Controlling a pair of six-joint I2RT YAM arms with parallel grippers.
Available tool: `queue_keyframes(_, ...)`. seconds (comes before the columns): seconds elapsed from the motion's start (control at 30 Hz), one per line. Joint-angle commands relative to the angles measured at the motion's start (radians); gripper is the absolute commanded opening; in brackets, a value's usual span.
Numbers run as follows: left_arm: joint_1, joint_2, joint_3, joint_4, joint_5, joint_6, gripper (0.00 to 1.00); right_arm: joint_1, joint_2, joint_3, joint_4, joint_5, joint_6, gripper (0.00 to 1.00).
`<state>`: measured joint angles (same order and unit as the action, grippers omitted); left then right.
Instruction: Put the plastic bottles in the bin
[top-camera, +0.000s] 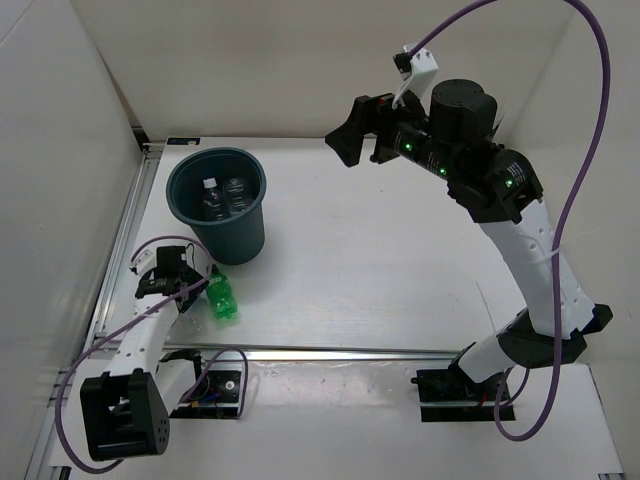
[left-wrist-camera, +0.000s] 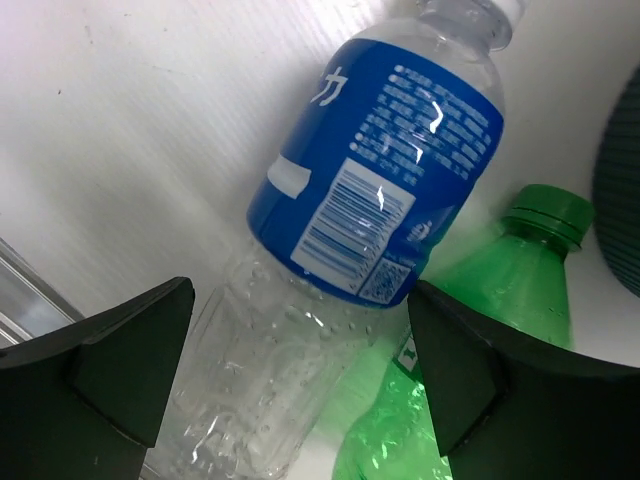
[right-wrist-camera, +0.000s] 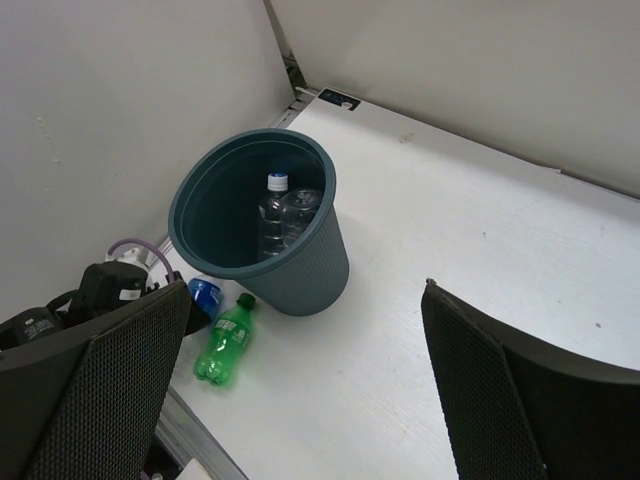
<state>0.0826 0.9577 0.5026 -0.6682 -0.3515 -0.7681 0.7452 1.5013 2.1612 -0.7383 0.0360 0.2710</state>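
The bin, a round dark teal-grey bucket with tapered sides, stands upright toward the far left corner of the table. Inside it are two clear bottles with white caps, standing close together. The green bottle lies on its side near the table's near left corner, just in front of the bin, with its green cap towards the bin. The blue-labelled bottle, clear and dented, lies on its side just beside the green one, nearer the left edge.
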Motion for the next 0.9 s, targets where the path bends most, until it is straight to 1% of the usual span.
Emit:
queue_keyframes(0.0,0.026,0.018,-0.003,0.025,0.023,-0.005,0.99,-0.003,-0.029,-0.001,0.013,0.039,-0.033,1.00)
queue_keyframes(0.07,0.049,0.029,-0.003,0.035,0.049,-0.005,0.97,-0.003,-0.029,0.008,0.013,0.039,-0.033,1.00)
queue_keyframes(0.1,0.049,0.029,-0.003,0.035,0.049,-0.005,0.94,-0.003,-0.029,0.008,0.013,0.039,-0.033,1.00)
queue_keyframes(0.2,0.060,0.038,-0.003,0.035,0.075,-0.016,0.90,-0.003,-0.019,0.008,0.013,0.039,-0.033,1.00)
queue_keyframes(0.27,0.060,0.015,-0.003,0.035,0.075,-0.016,0.84,-0.003,-0.010,0.008,0.013,0.039,-0.033,1.00)
queue_keyframes(0.33,0.060,-0.009,-0.003,0.035,0.066,-0.016,0.76,-0.003,-0.010,0.017,0.013,0.039,-0.033,1.00)
queue_keyframes(0.37,0.060,-0.019,-0.003,0.035,0.057,-0.016,0.64,-0.003,-0.010,0.017,0.013,0.039,-0.033,1.00)
queue_keyframes(0.4,0.060,-0.019,-0.003,0.035,0.045,-0.016,0.58,-0.003,-0.001,0.017,0.013,0.039,-0.033,1.00)
queue_keyframes(0.47,0.071,-0.049,-0.003,0.035,0.045,-0.016,0.51,-0.003,-0.001,0.026,0.013,0.030,-0.033,1.00)
queue_keyframes(0.53,0.081,-0.062,-0.003,0.035,0.036,-0.005,0.49,-0.003,0.010,0.035,0.013,0.030,-0.033,1.00)
queue_keyframes(0.57,0.082,-0.074,0.022,0.035,0.036,-0.005,0.49,-0.003,0.010,0.035,0.013,0.021,-0.033,1.00)
queue_keyframes(0.6,0.082,-0.083,0.055,0.022,0.036,0.004,0.47,-0.003,0.019,0.046,0.013,0.021,-0.033,1.00)
queue_keyframes(0.63,0.091,-0.092,0.056,0.013,0.014,0.015,0.47,-0.003,0.019,0.046,0.013,0.012,-0.033,1.00)
queue_keyframes(0.73,0.091,-0.138,0.144,0.001,-0.041,0.015,0.44,-0.003,0.019,0.055,0.013,0.012,-0.033,1.00)
queue_keyframes(0.8,0.091,-0.151,0.241,0.001,-0.063,0.015,0.40,-0.003,0.028,0.055,0.013,0.012,-0.033,1.00)
queue_keyframes(0.83,0.091,-0.151,0.281,0.001,-0.072,0.015,0.40,-0.003,0.028,0.055,0.013,0.012,-0.033,1.00)
queue_keyframes(0.87,0.091,-0.139,0.368,0.001,-0.082,0.015,0.39,-0.003,0.028,0.055,0.013,0.012,-0.033,1.00)
